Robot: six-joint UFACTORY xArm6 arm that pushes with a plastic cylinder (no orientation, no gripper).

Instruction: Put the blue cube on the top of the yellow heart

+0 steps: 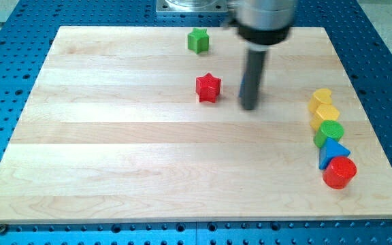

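Observation:
My tip (249, 107) rests on the board right of centre, a little right of the red star (208, 88). A thin sliver of blue (241, 90) shows along the rod's left edge. It may be the blue cube, mostly hidden behind the rod. A yellow block that looks like the heart (321, 97) tops a column of blocks near the view's right edge, well to the right of my tip.
Below the yellow heart sit a yellow hexagon (326, 114), a green cylinder (331, 131), a blue triangle (333, 152) and a red cylinder (339, 173), all close together. A green star (197, 41) lies near the board's top edge. The wooden board (114, 156) sits on a blue perforated table.

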